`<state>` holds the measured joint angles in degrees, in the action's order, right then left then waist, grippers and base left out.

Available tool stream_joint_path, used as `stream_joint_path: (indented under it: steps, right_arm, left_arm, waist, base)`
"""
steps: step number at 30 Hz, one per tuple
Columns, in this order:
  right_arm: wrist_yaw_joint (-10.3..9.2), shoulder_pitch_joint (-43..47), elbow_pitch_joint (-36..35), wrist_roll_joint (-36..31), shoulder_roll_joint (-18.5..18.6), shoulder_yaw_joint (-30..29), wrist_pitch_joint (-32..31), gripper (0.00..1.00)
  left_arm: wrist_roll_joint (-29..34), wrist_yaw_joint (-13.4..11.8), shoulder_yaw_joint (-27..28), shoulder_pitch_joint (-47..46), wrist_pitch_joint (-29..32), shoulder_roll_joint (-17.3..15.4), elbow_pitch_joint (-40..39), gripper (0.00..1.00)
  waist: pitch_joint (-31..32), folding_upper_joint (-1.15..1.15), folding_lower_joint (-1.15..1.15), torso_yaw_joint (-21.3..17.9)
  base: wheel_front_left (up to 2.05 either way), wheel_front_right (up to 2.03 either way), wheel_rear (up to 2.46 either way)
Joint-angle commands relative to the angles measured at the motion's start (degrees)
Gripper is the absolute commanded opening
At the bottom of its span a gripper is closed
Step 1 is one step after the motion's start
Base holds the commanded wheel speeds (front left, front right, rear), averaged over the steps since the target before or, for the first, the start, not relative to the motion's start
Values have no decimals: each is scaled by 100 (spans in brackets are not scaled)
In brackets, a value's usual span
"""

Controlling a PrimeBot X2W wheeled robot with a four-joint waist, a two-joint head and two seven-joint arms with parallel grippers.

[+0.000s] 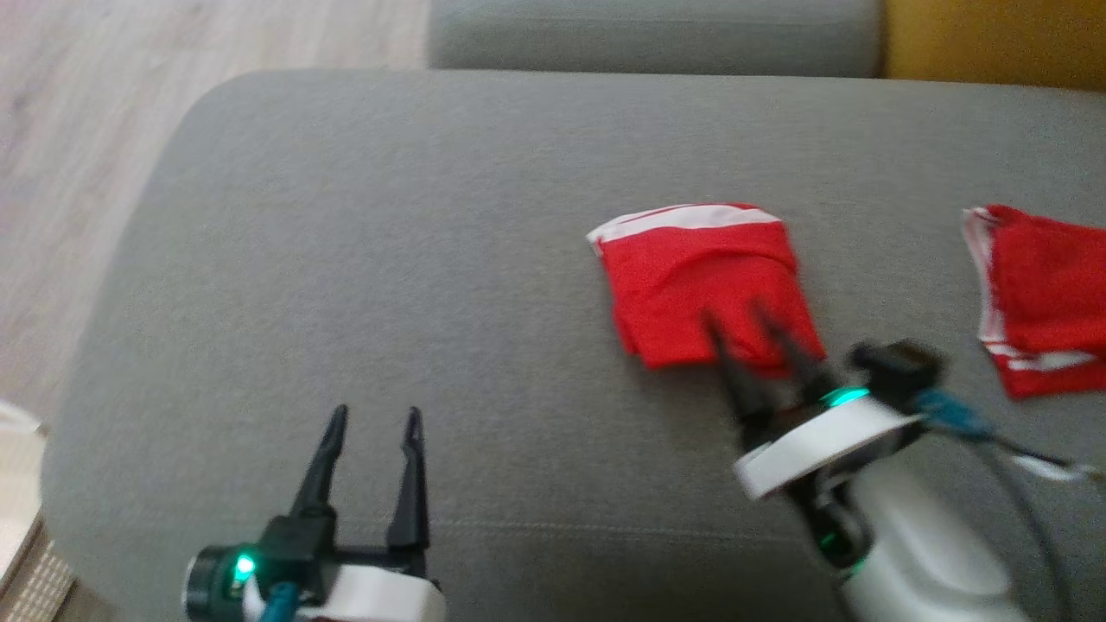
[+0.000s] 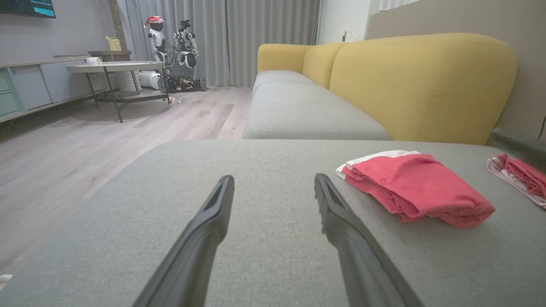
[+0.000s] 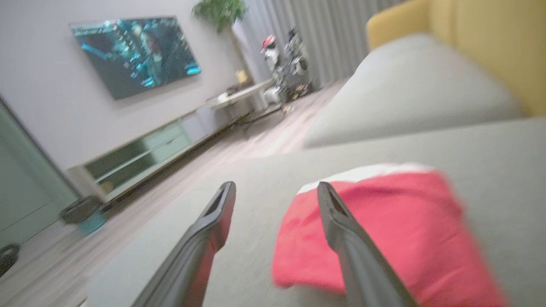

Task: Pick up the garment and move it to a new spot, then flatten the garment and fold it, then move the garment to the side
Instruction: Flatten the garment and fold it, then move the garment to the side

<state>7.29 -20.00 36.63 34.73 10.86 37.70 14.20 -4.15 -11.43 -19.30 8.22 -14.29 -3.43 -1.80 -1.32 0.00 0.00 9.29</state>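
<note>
A folded red garment (image 1: pixel 704 281) with a white band along its far edge lies on the grey sofa seat (image 1: pixel 389 259). It also shows in the left wrist view as a folded red garment (image 2: pixel 416 187) and in the right wrist view as a blurred red garment (image 3: pixel 384 230). My right gripper (image 1: pixel 734 315) stands open over the garment's near edge, holding nothing; in its own view the right gripper (image 3: pixel 275 189) has one finger over the cloth and one over bare seat. My left gripper (image 1: pixel 376 419) hangs open near the seat's front left, well apart from the garment, with the left gripper (image 2: pixel 273 181) empty.
A second red and white cloth (image 1: pixel 1045 294) lies at the seat's right edge. A yellow sofa back (image 2: pixel 422 81) rises behind. Wood floor (image 1: pixel 78 173) lies left of the seat's rounded edge. A round table (image 2: pixel 113 68) and another robot (image 2: pixel 179 55) stand far off.
</note>
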Motion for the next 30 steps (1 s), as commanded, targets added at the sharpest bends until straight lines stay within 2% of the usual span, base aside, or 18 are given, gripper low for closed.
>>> stream_joint_path:
  steps: [1, 6, 11, 17, 30]
  right_arm:
    - [20, 126, -538, -341, 28, -435, 76, 100]
    - [20, 961, -1338, -1430, 15, -1592, 78, 100]
    - [20, 1723, -1943, -1997, -251, -2328, 79, 100]
    - [20, 2113, -2139, -2278, -386, -2499, 79, 100]
    - [20, 2060, -1979, -2331, -454, -2353, 79, 100]
  left_arm:
    - [-99, -29, 304, -108, -71, 54, -276, 100]
    - [-257, -49, 609, -12, -71, 55, -353, 100]
    - [-197, -71, 768, 148, -71, 55, -518, 100]
    - [61, -31, 754, 303, -71, 55, -528, 100]
    - [323, 68, 697, 305, -71, 55, -189, 100]
  waist:
    - [182, 0, 0, -389]
    - [248, 0, 0, -614]
    - [291, 0, 0, -733]
    - [324, 0, 0, -789]
    - [372, 0, 0, -679]
  base:
    - [0, 0, 0]
    - [0, 0, 0]
    - [0, 0, 0]
    - [0, 0, 0]
    - [0, 0, 0]
